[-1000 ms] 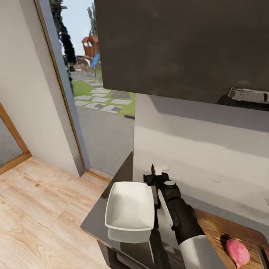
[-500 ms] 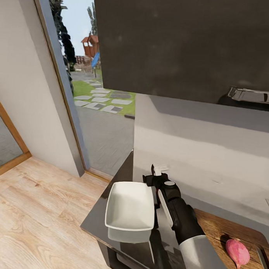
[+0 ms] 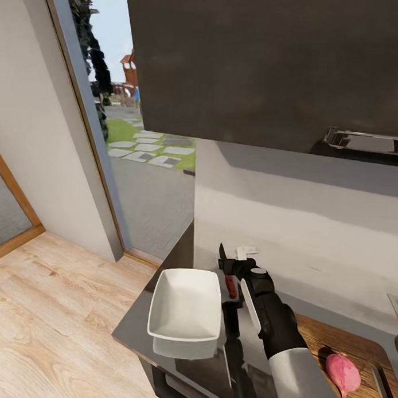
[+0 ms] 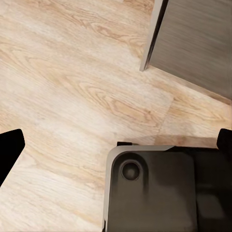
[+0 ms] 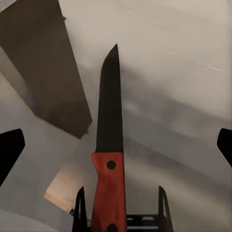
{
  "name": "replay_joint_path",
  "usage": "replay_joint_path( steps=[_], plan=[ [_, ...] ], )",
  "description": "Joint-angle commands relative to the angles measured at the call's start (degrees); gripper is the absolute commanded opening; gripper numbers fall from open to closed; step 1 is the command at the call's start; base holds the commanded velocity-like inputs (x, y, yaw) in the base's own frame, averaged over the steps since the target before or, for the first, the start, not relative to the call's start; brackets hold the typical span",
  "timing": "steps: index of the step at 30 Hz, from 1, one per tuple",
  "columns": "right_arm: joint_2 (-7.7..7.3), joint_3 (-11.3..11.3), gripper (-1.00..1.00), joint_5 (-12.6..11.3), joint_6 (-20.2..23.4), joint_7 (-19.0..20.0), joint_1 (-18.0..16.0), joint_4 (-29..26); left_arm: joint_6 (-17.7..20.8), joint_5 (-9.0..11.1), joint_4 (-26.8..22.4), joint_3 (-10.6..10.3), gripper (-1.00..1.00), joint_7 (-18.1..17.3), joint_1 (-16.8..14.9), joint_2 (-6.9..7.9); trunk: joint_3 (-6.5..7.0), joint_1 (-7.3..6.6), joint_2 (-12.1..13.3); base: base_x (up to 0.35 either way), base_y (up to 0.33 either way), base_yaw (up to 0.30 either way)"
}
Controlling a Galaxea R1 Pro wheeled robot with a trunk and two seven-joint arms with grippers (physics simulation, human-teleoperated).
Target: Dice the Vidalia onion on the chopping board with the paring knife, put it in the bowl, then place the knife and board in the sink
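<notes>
Not yet gripping the paring knife (image 5: 109, 159) by its red handle, our right hand (image 3: 234, 268) is open around it beside the bowl (image 3: 185, 304); the onion (image 3: 342, 373) waits whole on the chopping board (image 3: 366, 354); dicing can begin once the knife is grasped.

Dark wall cabinet (image 3: 255, 63), wood floor (image 3: 51, 308), open doorway (image 3: 144, 134) to garden.
</notes>
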Motion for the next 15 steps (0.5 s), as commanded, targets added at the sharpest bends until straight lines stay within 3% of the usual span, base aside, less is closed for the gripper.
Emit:
replay_joint_path(
  steps=[1, 15],
  plan=[
    [0.01, 0.1, 1.0, 0.5, 0.4, 0.0, 0.0, -0.1, -0.1, 0.4, 0.0, -0.4, 1.0, 0.5, 0.0, 0.1, -0.11, 0.04, -0.1, 0.0, -0.006, 0.0],
    [0.01, 0.0, 1.0, 0.5, 0.4, 0.0, 0.0, 1.3, -0.1, 0.4, 0.1, -0.4, 1.0, 0.5, 0.0, 0.1, -0.11, 0.04, -0.1, 0.0, -0.001, 0.0]
  ],
)
